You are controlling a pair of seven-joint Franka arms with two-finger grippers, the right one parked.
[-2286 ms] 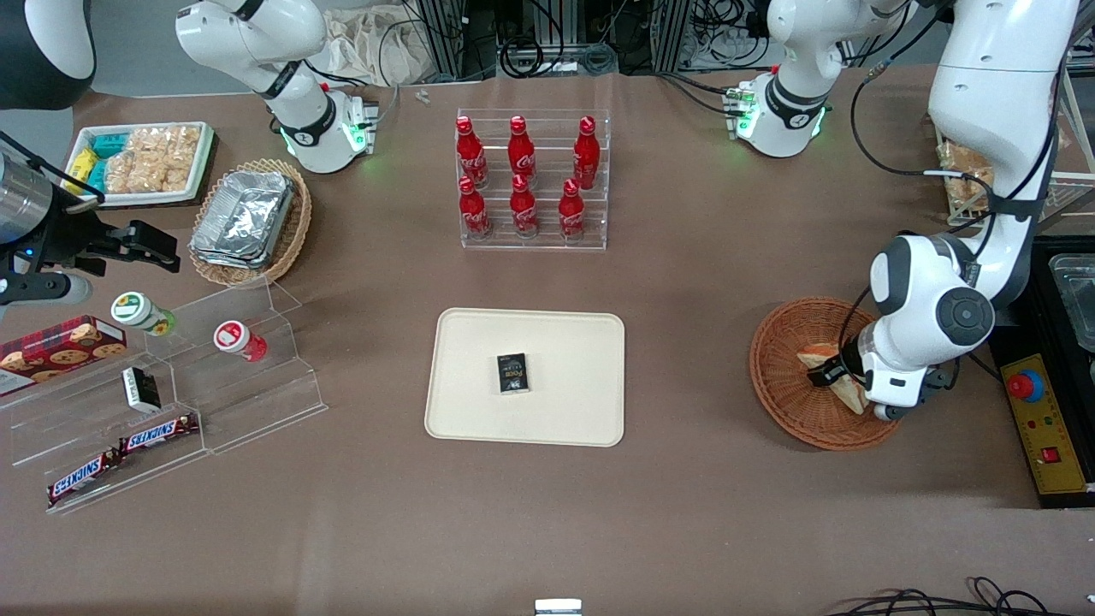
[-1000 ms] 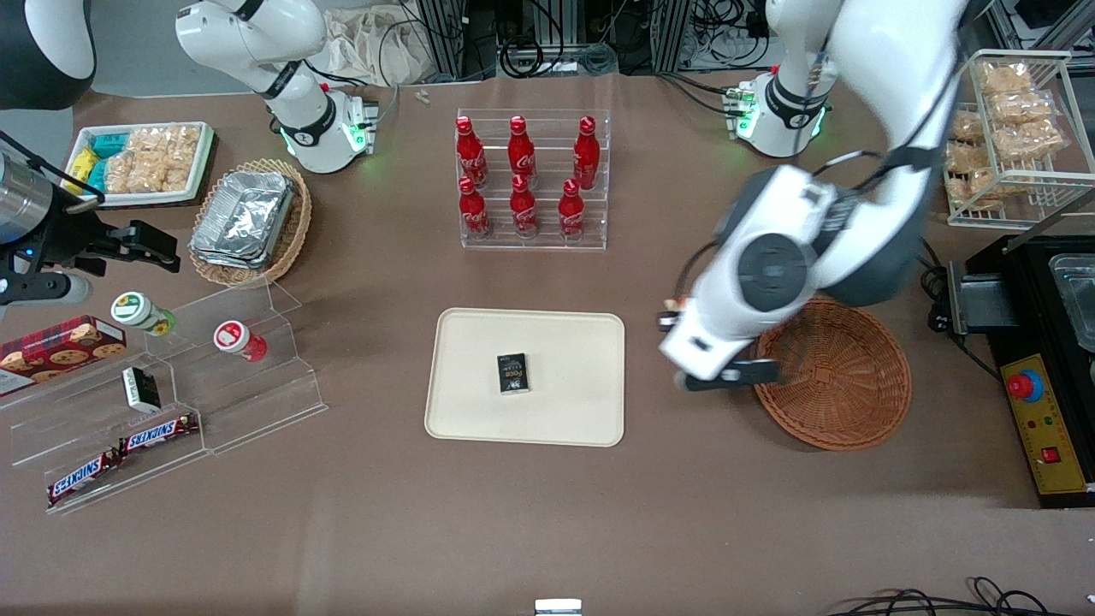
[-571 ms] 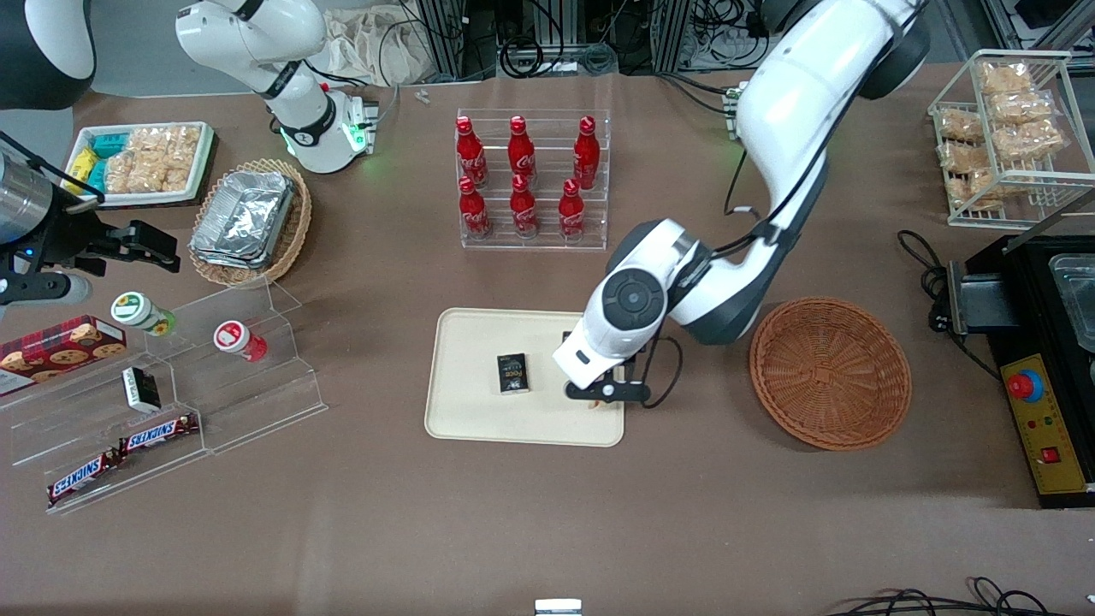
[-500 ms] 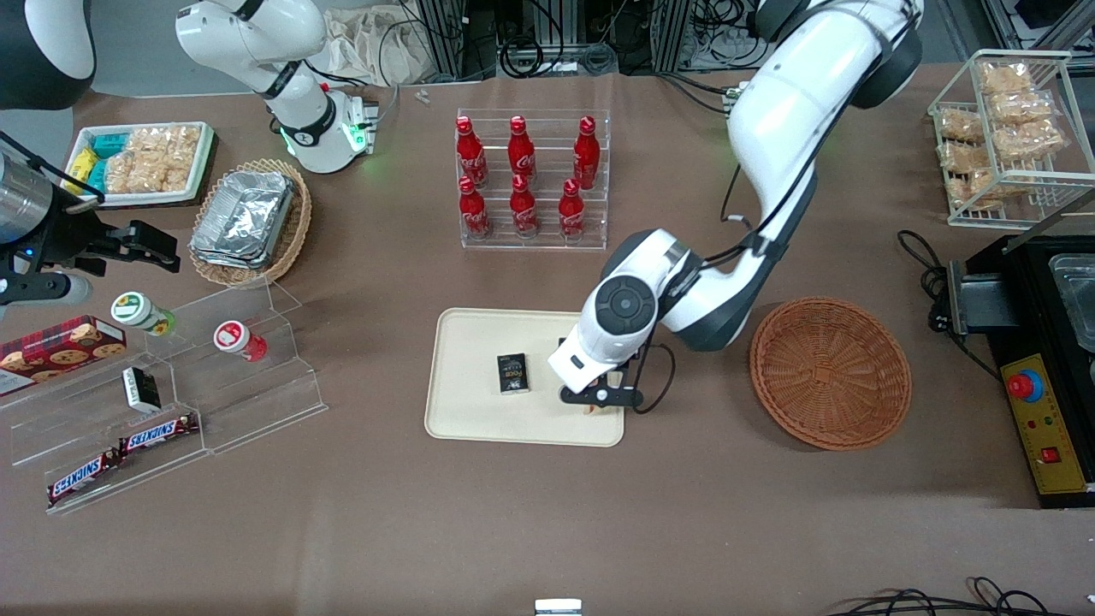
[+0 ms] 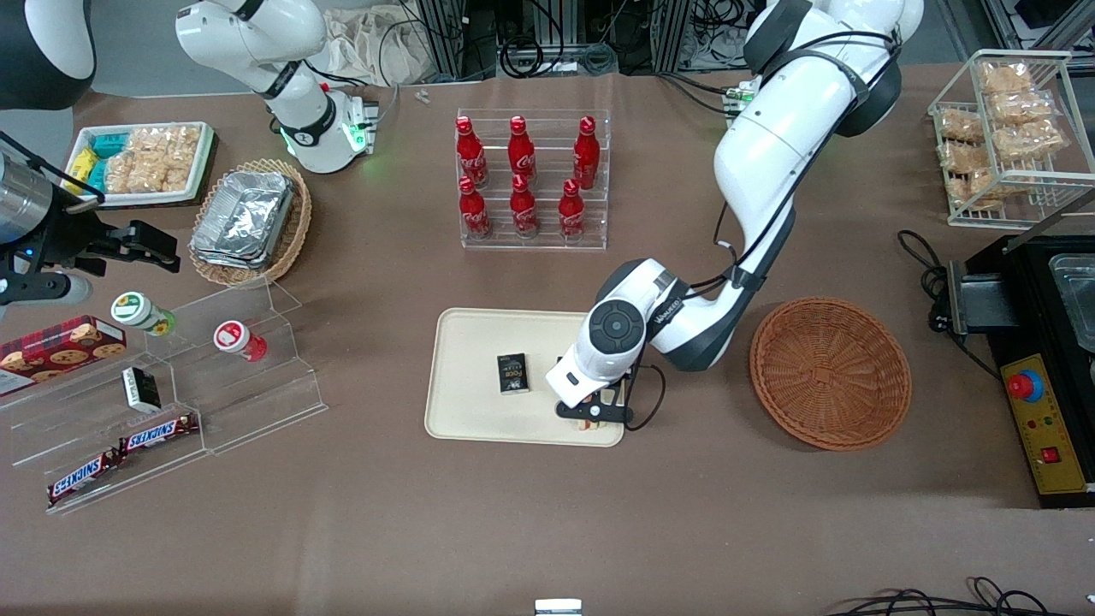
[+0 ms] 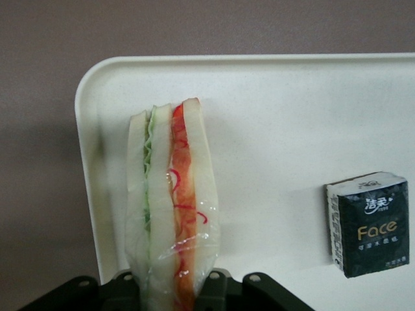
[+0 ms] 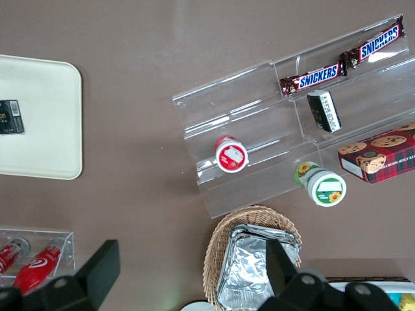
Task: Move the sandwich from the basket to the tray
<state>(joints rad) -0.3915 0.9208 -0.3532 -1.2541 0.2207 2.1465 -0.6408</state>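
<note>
My gripper hangs low over the cream tray, at the tray corner nearest the front camera on the working arm's side. It is shut on the sandwich, a wrapped wedge of pale bread with green and red filling along its edge, pinched between the black fingers. In the front view only a sliver of the sandwich shows under the hand. The reddish-brown basket stands beside the tray toward the working arm's end, with nothing in it.
A small black tissue pack lies on the tray's middle. A clear rack of red bottles stands farther from the front camera than the tray. Clear snack shelves and a tan basket of foil containers lie toward the parked arm's end.
The gripper lifted the sandwich out of the basket, carried it sideways to the tray, and has come down lower over the tray's corner. The basket now holds nothing.
</note>
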